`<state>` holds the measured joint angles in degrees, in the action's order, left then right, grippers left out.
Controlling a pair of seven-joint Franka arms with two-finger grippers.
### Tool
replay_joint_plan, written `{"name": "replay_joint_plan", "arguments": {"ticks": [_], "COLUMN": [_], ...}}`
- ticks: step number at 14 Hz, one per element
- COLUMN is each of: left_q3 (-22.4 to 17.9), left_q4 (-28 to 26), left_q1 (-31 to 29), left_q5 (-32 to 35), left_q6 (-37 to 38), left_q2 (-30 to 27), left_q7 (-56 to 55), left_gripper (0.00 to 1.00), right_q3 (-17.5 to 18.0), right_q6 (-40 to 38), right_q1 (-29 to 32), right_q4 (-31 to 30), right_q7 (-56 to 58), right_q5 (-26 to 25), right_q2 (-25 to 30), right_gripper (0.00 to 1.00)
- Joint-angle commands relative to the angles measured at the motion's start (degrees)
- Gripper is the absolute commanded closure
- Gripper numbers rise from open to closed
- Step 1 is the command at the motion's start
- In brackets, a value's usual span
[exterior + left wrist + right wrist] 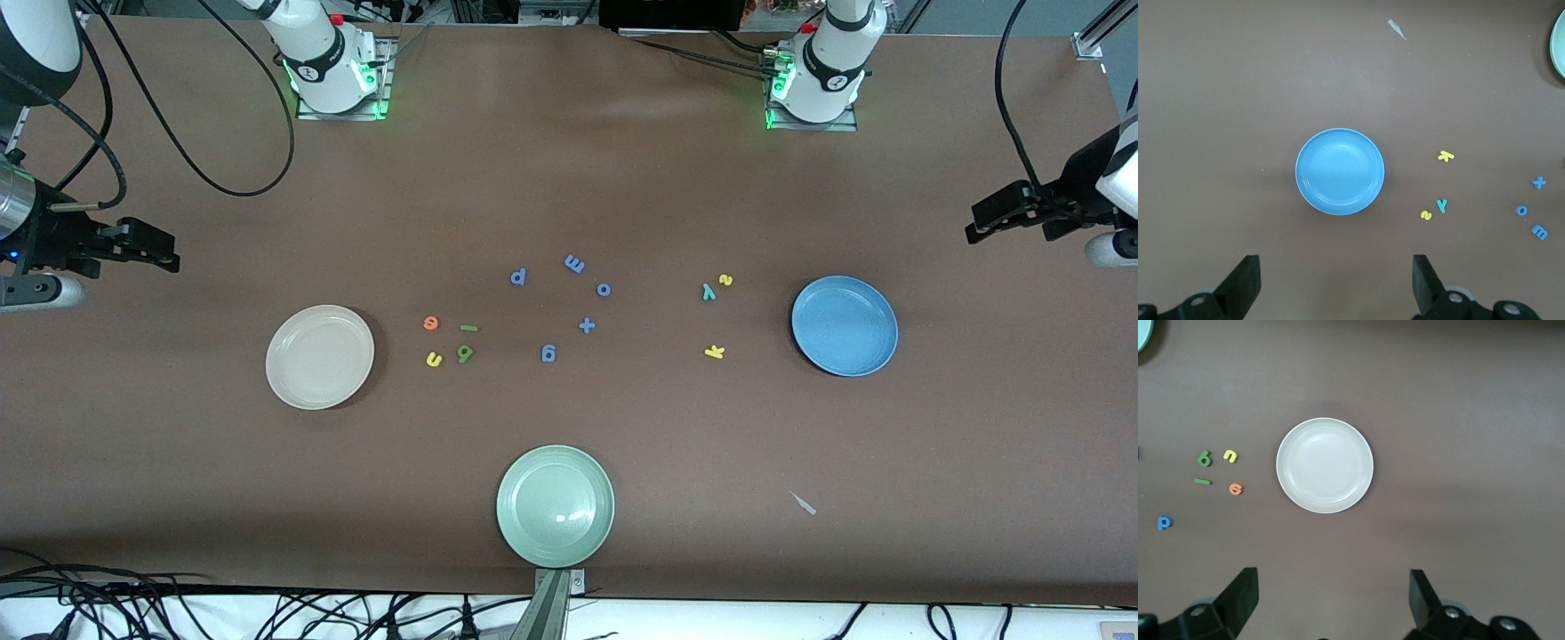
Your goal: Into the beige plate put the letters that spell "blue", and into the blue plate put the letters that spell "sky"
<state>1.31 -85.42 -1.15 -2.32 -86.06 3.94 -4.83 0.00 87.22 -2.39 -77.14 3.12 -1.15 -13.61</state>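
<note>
The empty beige plate (320, 356) lies toward the right arm's end. Beside it sit the orange e (431, 324), green l (468, 328), yellow u (434, 359) and green b (464, 354). The empty blue plate (844, 325) lies toward the left arm's end, with the yellow s (725, 280), teal y (709, 291) and yellow k (714, 352) beside it. My right gripper (1331, 580) hangs open high over the table near the beige plate (1325, 465). My left gripper (1336, 267) hangs open high near the blue plate (1339, 171). Both hold nothing.
Several all-blue letters and a plus sign (586, 325) lie in the middle of the table between the two letter groups. A pale green plate (556, 505) sits near the front edge. A small pale scrap (804, 503) lies nearer the camera than the blue plate.
</note>
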Motion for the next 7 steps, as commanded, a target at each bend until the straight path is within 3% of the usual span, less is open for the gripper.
{"name": "replay_joint_plan", "arguments": {"ticks": [1,7], "left_q3": [0.80,0.71], "left_q4": [-9.22,-7.39], "left_q1": [-0.52,-0.52], "left_q5": [1.44,1.35], "left_q6": [-4.71,-5.17], "left_q2": [-6.13,-3.33], "left_q7": [0.70,0.61], "left_gripper": [0.00,0.00], "right_q3": [0.44,0.88], "right_q6": [-0.39,2.41], "right_q1": [-0.33,-4.55], "right_q4": [0.67,0.15], "right_q7": [-2.14,-2.59], "right_q5": [-1.66,-1.40], "right_q2": [-0.45,-3.26], "right_gripper": [0.00,0.00]}}
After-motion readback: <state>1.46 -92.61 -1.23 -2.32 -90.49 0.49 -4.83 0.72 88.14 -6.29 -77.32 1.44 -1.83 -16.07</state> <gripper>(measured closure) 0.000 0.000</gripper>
